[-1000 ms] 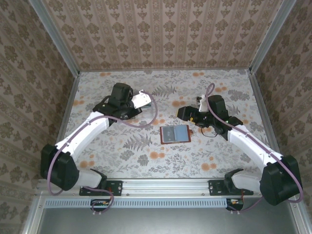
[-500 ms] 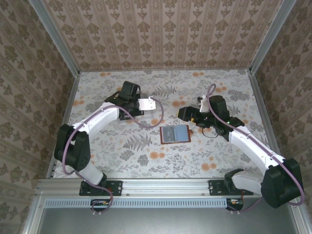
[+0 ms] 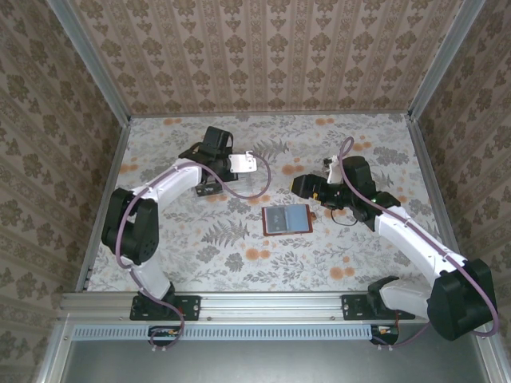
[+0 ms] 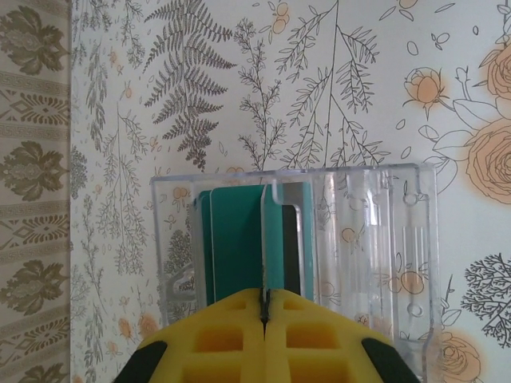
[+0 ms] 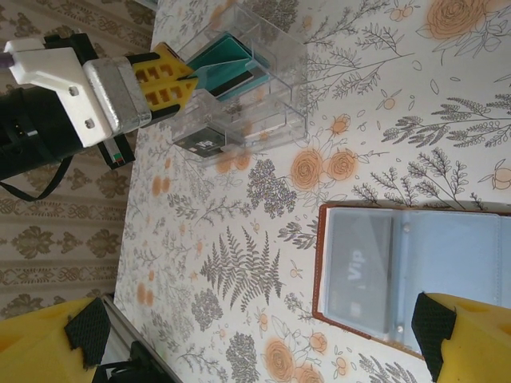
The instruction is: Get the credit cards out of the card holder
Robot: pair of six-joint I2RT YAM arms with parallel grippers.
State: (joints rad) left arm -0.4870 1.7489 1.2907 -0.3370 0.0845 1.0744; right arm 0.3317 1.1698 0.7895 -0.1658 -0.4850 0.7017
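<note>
Left gripper (image 4: 263,309) pinches teal card (image 4: 235,247); right gripper (image 5: 255,339) gapes above card holder (image 5: 415,263).

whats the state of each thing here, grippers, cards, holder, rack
left gripper, shut on the teal card
teal card, held on edge, far end inside the clear rack
clear rack, partly filled
card holder, open, lying flat
Vip card, in its pocket
right gripper, open, empty
</note>
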